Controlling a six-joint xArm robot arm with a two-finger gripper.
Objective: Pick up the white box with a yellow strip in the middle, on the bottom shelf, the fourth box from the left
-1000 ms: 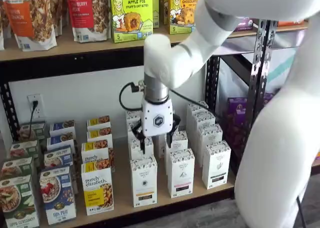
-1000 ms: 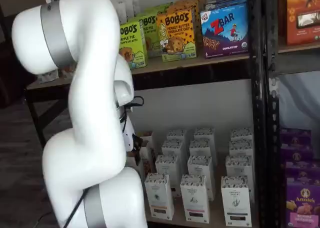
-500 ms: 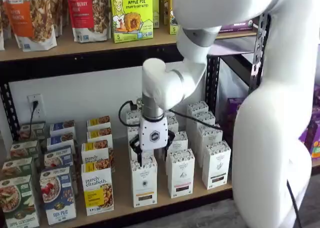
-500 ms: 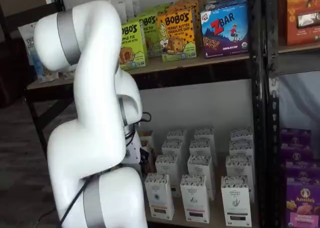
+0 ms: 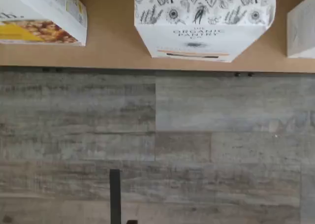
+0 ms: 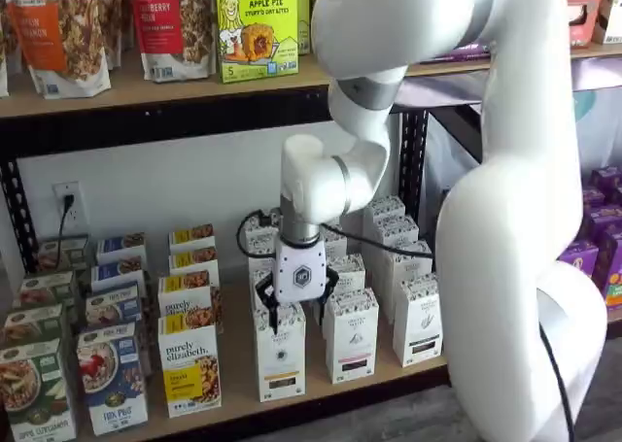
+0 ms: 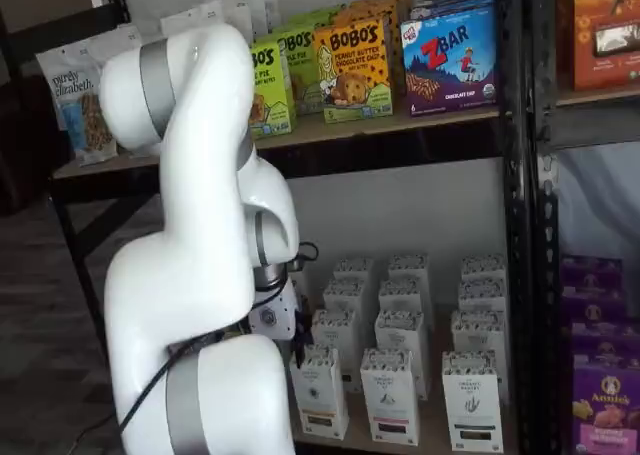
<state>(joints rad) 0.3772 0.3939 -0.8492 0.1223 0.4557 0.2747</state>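
The white box (image 6: 280, 357) stands at the front of the bottom shelf (image 6: 236, 364), with a short yellow-orange strip low on its front. It also shows in a shelf view (image 7: 319, 393) and in the wrist view (image 5: 204, 22), where its speckled top and strip face the camera. My gripper (image 6: 293, 304) hangs straight down just above this box's top, fingers (image 6: 261, 312) spread with a plain gap, holding nothing. In a shelf view (image 7: 270, 317) the arm hides most of the gripper.
Same white cartons with a black strip (image 6: 351, 337) stand close to the right, more behind. A "purely elizabeth" granola box (image 6: 190, 369) stands to the left, also in the wrist view (image 5: 42, 17). Grey wood floor (image 5: 157, 145) lies before the shelf edge.
My gripper has come down and slightly left, from above the white cartons to just over the front one. The arm's upper links have swung left. No box has moved.
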